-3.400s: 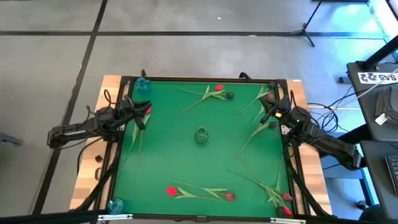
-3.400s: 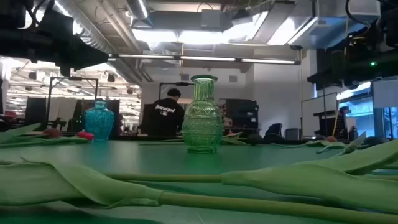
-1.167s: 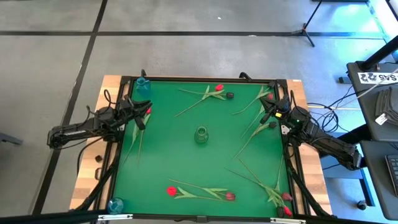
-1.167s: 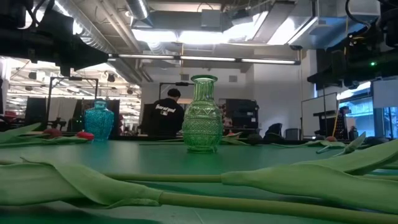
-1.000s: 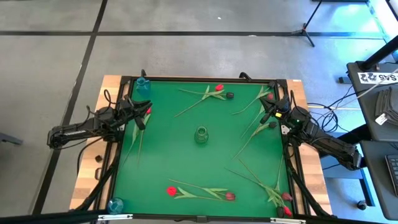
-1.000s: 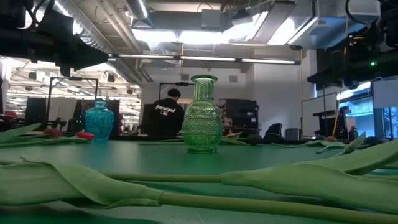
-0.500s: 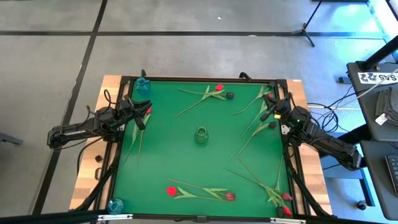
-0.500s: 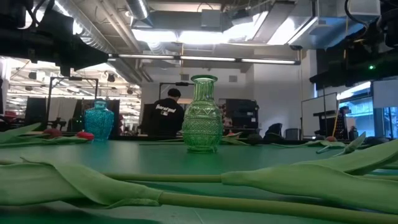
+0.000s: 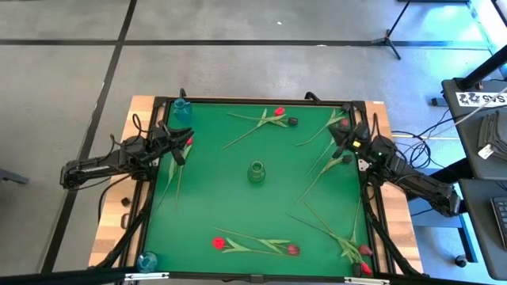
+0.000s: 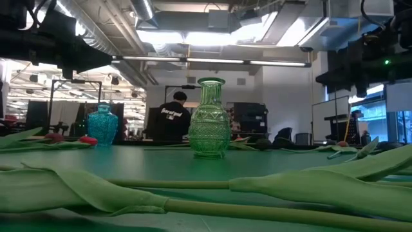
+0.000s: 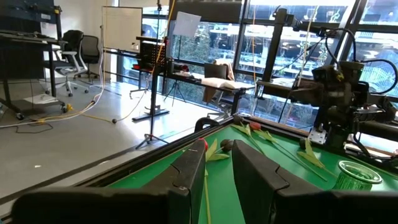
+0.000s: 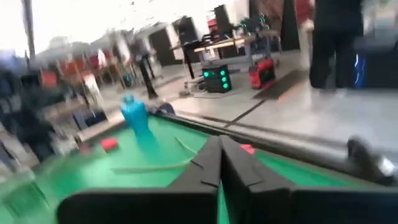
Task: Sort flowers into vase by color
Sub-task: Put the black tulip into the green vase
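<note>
A green glass vase (image 9: 256, 171) stands upright mid-table; a blue vase (image 9: 181, 109) stands at the far left corner and another blue vase (image 9: 147, 260) at the near left. Flowers lie flat on the green table: a red tulip (image 9: 279, 112) and a dark one (image 9: 292, 122) at the far edge, a red one (image 9: 218, 243) and a maroon one (image 9: 293, 250) near the front, more on the right side (image 9: 352, 245). My left gripper (image 11: 217, 177) hovers level at the left edge, open, beside a red tulip head (image 9: 188, 141). My right gripper (image 12: 222, 163) hovers at the right edge, shut and holding nothing.
A raised dark frame (image 9: 261, 100) rims the green table. Long stems and leaves (image 10: 193, 193) lie across the near part of the table. Cables and stands fill the floor to the right. A person (image 10: 170, 119) stands in the room beyond the far edge.
My right gripper has rolled about the line it points along, staying in place and staying shut. The flowers and vases have not moved.
</note>
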